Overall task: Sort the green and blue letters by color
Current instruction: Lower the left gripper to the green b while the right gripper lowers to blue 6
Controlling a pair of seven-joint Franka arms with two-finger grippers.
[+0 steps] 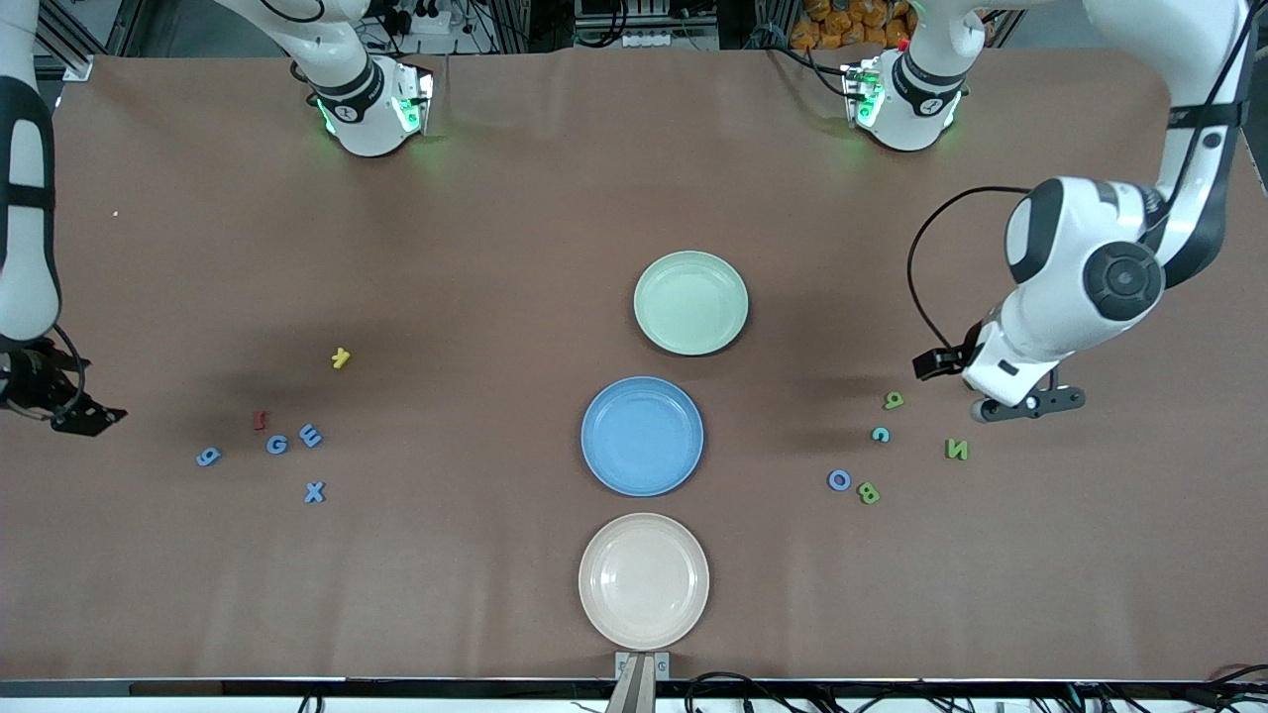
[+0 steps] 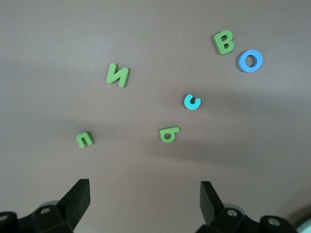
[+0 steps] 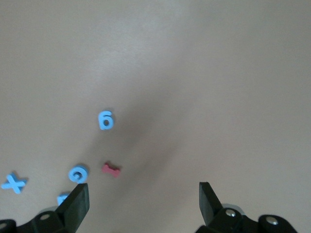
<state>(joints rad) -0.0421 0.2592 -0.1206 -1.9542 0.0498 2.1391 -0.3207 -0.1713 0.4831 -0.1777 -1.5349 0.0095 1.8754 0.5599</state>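
Sorting looks to be at its very start: the green plate (image 1: pixel 690 302), the blue plate (image 1: pixel 642 436) and the cream plate (image 1: pixel 644 579), lined up mid-worktop (image 1: pixel 495 198), hold nothing.

Toward the left arm's end lie the green P (image 1: pixel 894 400), green N (image 1: pixel 956 449), green B (image 1: pixel 869 492), blue O (image 1: pixel 839 480) and a small teal letter (image 1: pixel 880 434). The left wrist view also shows one more green piece (image 2: pixel 84 139). The left gripper (image 2: pixel 144 194) hangs over the worktop just beside the P and N, jaws spread wide and empty.

Toward the right arm's end sit the blue G (image 1: pixel 276 445), blue E (image 1: pixel 310 435), blue X (image 1: pixel 314 492) and a blue 6-shaped piece (image 1: pixel 208 457), with a red letter (image 1: pixel 260 420) and a yellow letter (image 1: pixel 341 357) near them. The right gripper (image 3: pixel 143 194) hovers over the worktop near that group, jaws likewise open and empty.

The step in hand seems to be picking a first piece. Next, I judge, a gripper must descend squarely over one flat letter, close across its narrow width, and avoid nudging neighbours such as the red one.
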